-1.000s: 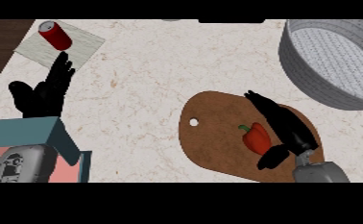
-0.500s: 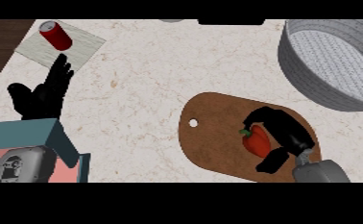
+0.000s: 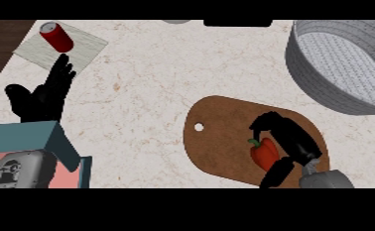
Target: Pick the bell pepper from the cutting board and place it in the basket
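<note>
The right robot hand (image 3: pixel 289 138) curls round the bell pepper (image 3: pixel 265 152) on the cutting board (image 3: pixel 219 141), partly hiding it. The basket (image 3: pixel 322 71) is cut off at the worktop's right edge. The left robot hand (image 3: pixel 44 96) rests open.

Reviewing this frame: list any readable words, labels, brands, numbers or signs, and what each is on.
None can be read.
The red can on the napkin shows no legible label.
The teal box at lower left is partly hidden by the left robot arm; no lettering can be made out on it.
The cutting board, bell pepper and basket bear no markings.
</note>
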